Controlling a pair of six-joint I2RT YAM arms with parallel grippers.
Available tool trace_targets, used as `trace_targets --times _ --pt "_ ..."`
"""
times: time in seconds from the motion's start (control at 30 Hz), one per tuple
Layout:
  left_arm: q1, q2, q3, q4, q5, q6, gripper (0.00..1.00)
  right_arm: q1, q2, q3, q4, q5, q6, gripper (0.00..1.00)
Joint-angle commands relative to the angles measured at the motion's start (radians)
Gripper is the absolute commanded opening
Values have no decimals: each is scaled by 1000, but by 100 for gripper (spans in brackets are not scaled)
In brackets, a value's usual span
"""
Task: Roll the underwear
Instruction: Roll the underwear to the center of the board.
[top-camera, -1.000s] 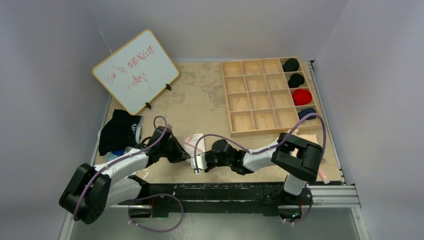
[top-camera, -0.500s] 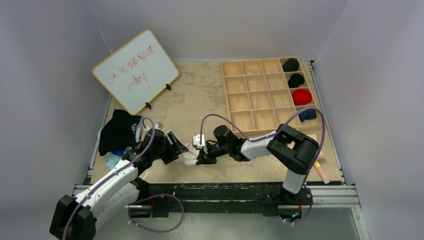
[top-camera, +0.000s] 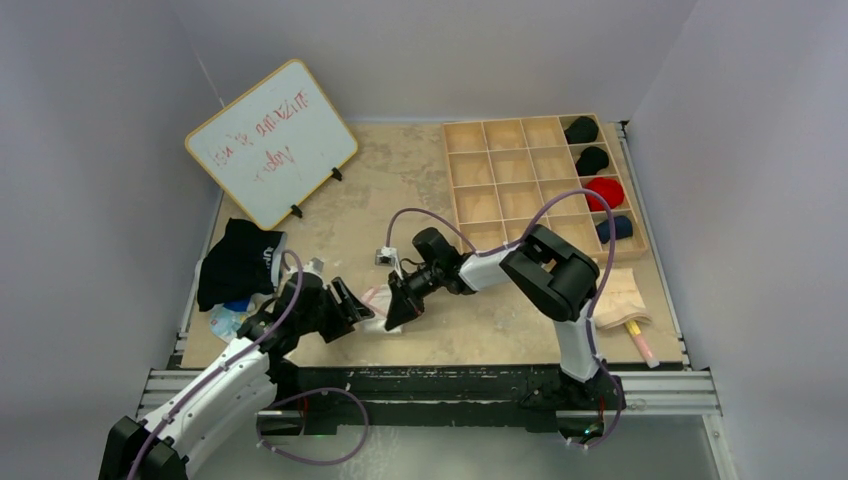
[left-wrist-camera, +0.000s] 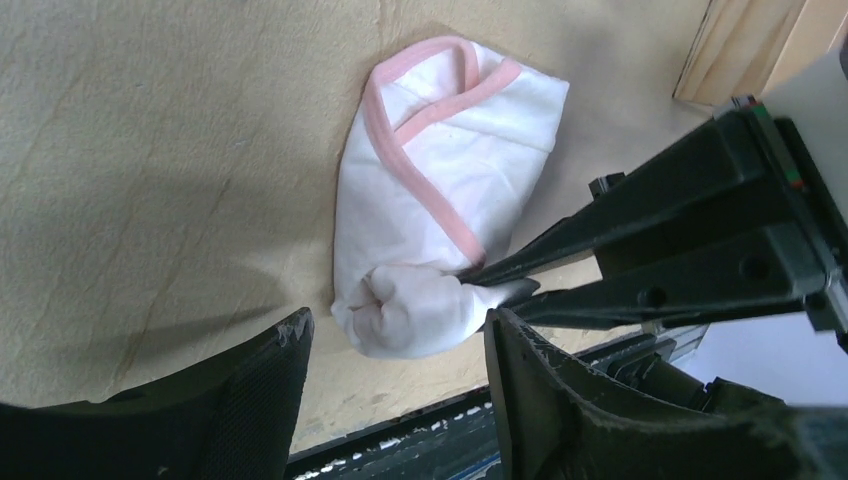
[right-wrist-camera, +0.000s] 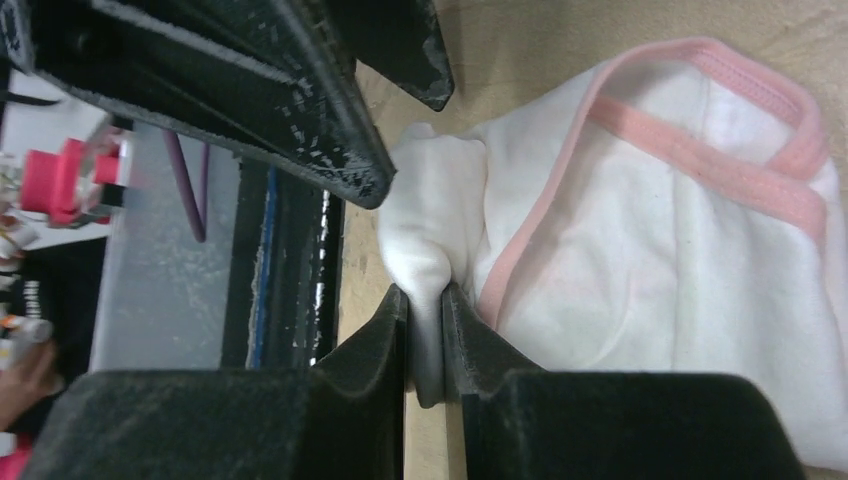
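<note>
— Underwear (left-wrist-camera: 430, 200), whereabouts?
— Lying on the counter (left-wrist-camera: 150, 150), toward the front, between the two arms. Folded into a white bundle with pink trim, bunched into a small roll at one end.

— Right hand (right-wrist-camera: 425, 330)?
— Clamped tight on a pinch of white cloth at that rolled end, just beside the pink band. Reaching in low from the right.

— Left hand (left-wrist-camera: 398, 330)?
— Spread wide, gripping nothing. Poised over the roll with a finger to either side; hard to tell whether touching the cloth.

— Anything else about?
— Wooden tray (top-camera: 520, 190) of compartments at the back right, with dark and red bundles (top-camera: 603, 192) down its right-hand column. Whiteboard (top-camera: 270, 140) propped at the back left. Heap of dark clothes (top-camera: 235, 262) at the left edge.
</note>
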Motion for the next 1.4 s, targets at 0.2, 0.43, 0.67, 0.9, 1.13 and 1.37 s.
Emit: trace_targets --times 0.2,0.43,0.67,0.9,1.13,1.37 --pt "0 -13 -14 28 65 28 61 -60 96 45 -129 -66 146 15" --pt "0 38 -69 169 103 6 50 -70 117 59 -136 -70 180 19" --pt "0 127 -90 242 86 -12 31 -77 97 68 -170 -5 193 31" --pt "0 240 -57 250 61 -14 22 -77 -1 59 -204 106 139 62" --pt "-1 271 -44 248 65 -1 21 -76 -187 -31 -165 296 -47 72" --pt "-1 285 -29 238 60 3 19 -28 -392 -233 41 434 -377 70"
